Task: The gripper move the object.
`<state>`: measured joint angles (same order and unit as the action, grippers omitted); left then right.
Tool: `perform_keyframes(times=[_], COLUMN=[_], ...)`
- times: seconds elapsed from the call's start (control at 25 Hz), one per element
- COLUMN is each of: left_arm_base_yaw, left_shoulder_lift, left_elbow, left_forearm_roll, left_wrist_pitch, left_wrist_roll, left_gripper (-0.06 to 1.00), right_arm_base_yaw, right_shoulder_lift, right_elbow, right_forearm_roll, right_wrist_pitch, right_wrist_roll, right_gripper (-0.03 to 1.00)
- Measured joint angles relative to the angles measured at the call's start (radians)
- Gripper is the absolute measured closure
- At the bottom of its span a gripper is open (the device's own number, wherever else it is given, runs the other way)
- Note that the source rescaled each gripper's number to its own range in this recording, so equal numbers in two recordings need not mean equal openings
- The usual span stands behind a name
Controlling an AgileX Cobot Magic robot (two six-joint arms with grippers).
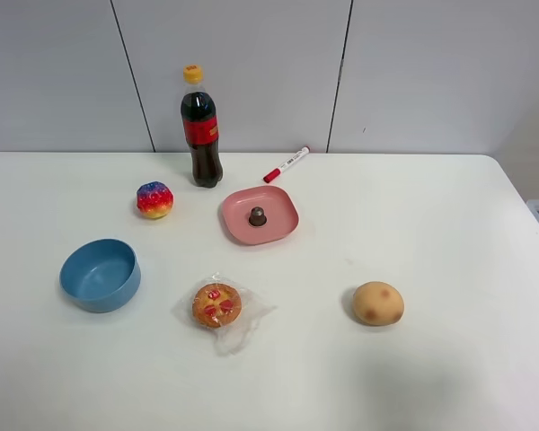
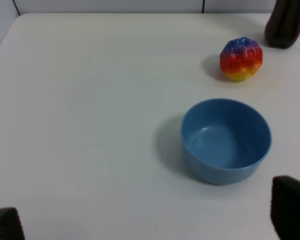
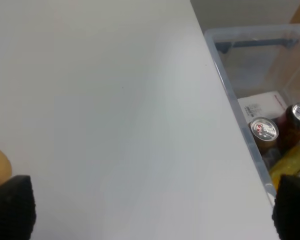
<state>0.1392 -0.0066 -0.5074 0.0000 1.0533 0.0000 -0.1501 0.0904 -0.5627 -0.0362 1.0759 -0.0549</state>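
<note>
Object (image 1: pixel 257 216), a tiny dark dome with a knob top, sat upright in the middle of the pink square plate (image 1: pixel 283 208) on the white worktop (image 1: pixel 449 233), toward the far side. Just beyond the plate lay a red-capped marker (image 1: pixel 287 164), and to its far left stood a cola bottle (image 1: pixel 201 127) with a yellow cap. Left of the plate rested a rainbow ball (image 1: pixel 154 199). Nearer and further left sat the blue bowl (image 1: pixel 100 275), which held nothing. A wrapped pastry with red topping (image 1: pixel 217 305) lay near the front centre, and a tan bread-like lump (image 1: pixel 378 303) sat to the right of it, well apart from the plate.

Neither arm appeared in the high view. In the left wrist view, the left tool (image 2: pixel 145 222) showed only its dark fingertips at the picture's corners, spread wide and holding nothing, above bare worktop close to the bowl. The right tool (image 3: pixel 150 207) was likewise spread wide and held nothing, with the lump peeking in beside one fingertip (image 3: pixel 10 205). Past the worktop's right edge stood a clear plastic bin (image 3: pixel 240 95) holding drink cans (image 3: pixel 264 130).
</note>
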Motion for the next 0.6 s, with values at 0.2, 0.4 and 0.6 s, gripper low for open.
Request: perform_keyframes(times=[0.2, 0.4, 0.6], left_arm_base_yaw=[0.0, 0.0, 0.0], left_shoulder_lift=[0.0, 0.0, 0.0], left_elbow=[0.0, 0.0, 0.0], left_forearm_roll=[0.0, 0.0, 0.0], left_wrist_pitch=[0.0, 0.0, 0.0], left_wrist_roll=[0.0, 0.0, 0.0], left_gripper=[-0.06, -0.06, -0.06], right_arm_base_yaw=[0.0, 0.0, 0.0], right_shoulder_lift=[-0.013, -0.016, -0.041], right_elbow=[0.045, 0.059, 0.067], right_forearm_roll=[0.027, 0.028, 0.036], right_wrist_pitch=[-0.032, -0.027, -0.011], right_wrist_roll=[-0.003, -0.003, -0.001], right_gripper=[0.03, 0.03, 0.03])
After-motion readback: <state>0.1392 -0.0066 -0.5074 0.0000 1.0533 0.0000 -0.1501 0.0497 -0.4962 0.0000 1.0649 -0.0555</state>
